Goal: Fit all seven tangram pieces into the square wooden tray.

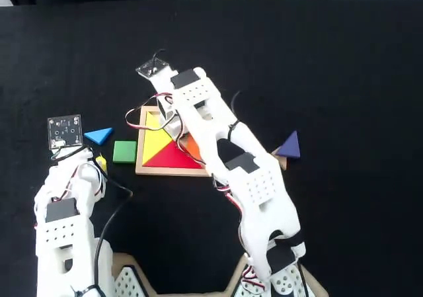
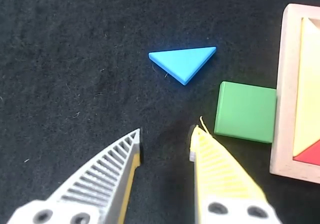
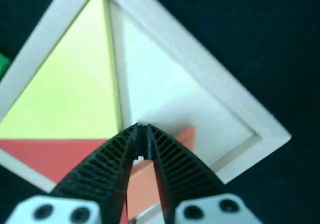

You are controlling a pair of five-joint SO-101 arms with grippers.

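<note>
**High view.**
- Black tabletop.
- Square wooden tray, around the middle of the tabletop, a little toward its left edge.
- In the tray: large yellow triangle, large red triangle, and orange piece, which is partly covered.
- White right arm lies slantwise across the tray and hides its right half.
- Green square piece lies just outside the tray's left rim.
- Light blue triangle lies near the green square, farther toward the left edge.
- White left arm stands by the near edge at the left, its end close to those two pieces.
- Dark blue triangle lies right of the tray, apart from it, and touches a small brown piece that the right arm partly covers.

**Left wrist view.**
- Left gripper has one grey-white finger and one yellow finger. They are part open with nothing between them, over bare tabletop.
- The light blue triangle lies beyond the tips.
- The green square lies beside the yellow finger, up against the tray rim or a hair off it; which one cannot be told.

**Right wrist view.**
- Right gripper has black fingers drawn together, tips all but touching, with no piece seen in their grip.
- It sits inside the tray, by the orange piece's edge, near where the yellow and red triangles meet.
- Bare pale tray floor lies beyond the tips, toward a tray corner.
</note>
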